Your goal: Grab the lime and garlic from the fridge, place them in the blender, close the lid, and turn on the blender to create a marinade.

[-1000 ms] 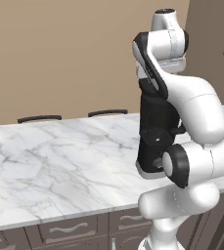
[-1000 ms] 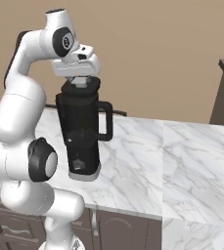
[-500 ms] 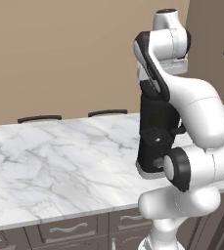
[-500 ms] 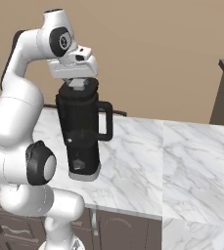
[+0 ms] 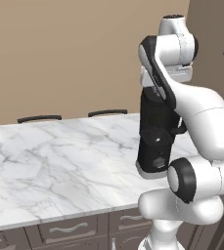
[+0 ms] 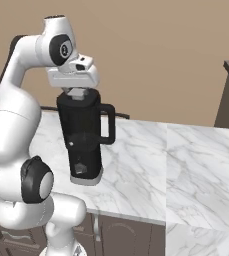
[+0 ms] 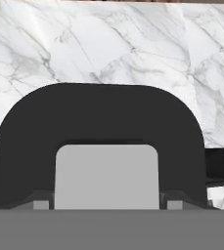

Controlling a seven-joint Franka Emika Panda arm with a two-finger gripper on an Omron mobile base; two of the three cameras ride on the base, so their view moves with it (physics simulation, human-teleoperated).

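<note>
1. White arm segments are seen nearest the base cameras, rising from the cabinet front and bending over the counter.
2. The gripper (image 6: pixel 76 92) is held directly above the blender (image 6: pixel 84 140), pointing straight down at its top.
3. The jaws are set wide, to either side of the light grey cap (image 7: pixel 106 176) in the middle of the lid (image 7: pixel 99 122); whether the cap is touched or gripped cannot be told from the pictures.
4. In the hand view the lid is seen from above as a black rounded square, with the grey cap close beneath the camera and the jug's side handle (image 7: pixel 222 167) projecting at the right edge.
5. The lid is seated on the jug, and the jug stands upright on its black-and-white base on the white marble counter (image 5: pixel 59 166), near the front edge.
6. In the right base view the side handle (image 6: pixel 108 124) is turned toward the right, away from the arm.
7. Grey drawer fronts (image 5: pixel 67 229) with curved handles are seen below the counter edge.
8. Two dark chair backs (image 5: pixel 39 118) are seen just beyond the far edge of the counter, in front of a plain tan wall (image 5: pixel 59 53).
</note>
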